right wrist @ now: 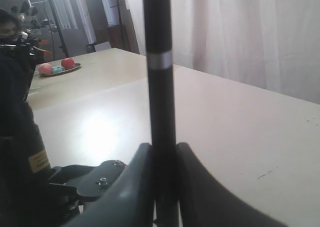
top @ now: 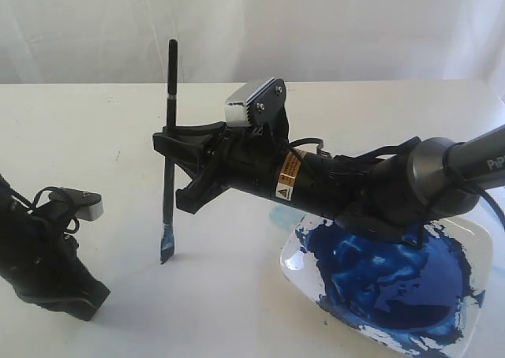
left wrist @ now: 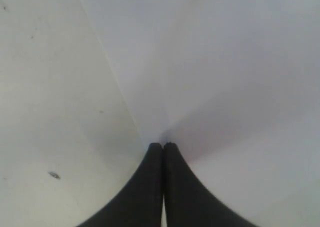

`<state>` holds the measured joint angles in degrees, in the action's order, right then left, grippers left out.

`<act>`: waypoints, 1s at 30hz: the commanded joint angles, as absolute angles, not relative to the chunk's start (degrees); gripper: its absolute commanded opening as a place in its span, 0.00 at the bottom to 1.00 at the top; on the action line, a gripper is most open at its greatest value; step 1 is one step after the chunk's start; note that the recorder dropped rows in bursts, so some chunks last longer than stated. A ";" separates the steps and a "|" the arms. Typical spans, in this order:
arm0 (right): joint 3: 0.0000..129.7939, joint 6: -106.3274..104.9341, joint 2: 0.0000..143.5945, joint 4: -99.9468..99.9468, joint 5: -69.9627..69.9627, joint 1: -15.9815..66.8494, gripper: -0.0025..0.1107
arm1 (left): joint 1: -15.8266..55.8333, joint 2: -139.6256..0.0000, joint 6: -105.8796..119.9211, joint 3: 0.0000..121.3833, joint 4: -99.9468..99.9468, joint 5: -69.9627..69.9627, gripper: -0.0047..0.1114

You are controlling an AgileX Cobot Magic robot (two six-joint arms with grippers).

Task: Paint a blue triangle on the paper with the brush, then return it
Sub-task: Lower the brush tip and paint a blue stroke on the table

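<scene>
The brush point(top: 167, 208) stands upright, clamped in the right pincer point(right wrist: 163, 148).

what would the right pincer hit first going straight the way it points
Nothing near: the right pincer, shut on the long black-handled paintbrush, points level across the cream tabletop, and that line looks free. The black left arm seems off to one side, though depth is unclear.

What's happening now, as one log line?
right gripper: shut on brush | brush: upright, tip down | left gripper: shut | dish: blue paint
</scene>
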<state>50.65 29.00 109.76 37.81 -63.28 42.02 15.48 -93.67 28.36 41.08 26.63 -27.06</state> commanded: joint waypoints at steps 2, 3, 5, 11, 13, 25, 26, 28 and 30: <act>50.87 26.99 109.70 35.47 -61.78 42.19 0.02 | 15.41 -93.53 28.44 40.49 26.76 -28.01 0.04; 50.87 25.82 109.70 35.35 -61.79 42.19 0.02 | 15.41 -93.53 28.44 40.49 26.76 -28.01 0.04; 50.87 25.43 109.70 35.34 -61.65 42.19 0.02 | 15.41 -93.53 28.44 40.49 26.72 -28.12 0.04; 50.87 22.72 109.70 35.34 -59.60 42.19 0.02 | 15.41 -93.53 28.17 40.49 26.72 -28.12 0.04; 50.87 22.71 109.70 34.12 -59.60 42.19 0.02 | 15.41 -93.53 28.19 40.49 26.82 -28.12 0.04; 50.77 14.51 108.10 25.81 -55.67 42.19 0.02 | 15.41 -93.53 28.19 40.49 26.91 -28.22 0.04; 50.77 13.55 108.10 25.02 -55.61 42.19 0.02 | 15.41 -93.53 28.08 40.49 26.91 -28.22 0.04; 50.77 11.72 108.10 23.17 -55.17 42.19 0.02 | 15.41 -93.53 28.08 40.49 26.91 -28.22 0.04; 50.77 10.12 108.10 21.43 -54.88 42.19 0.02 | 15.41 -93.53 28.08 40.49 26.91 -28.22 0.04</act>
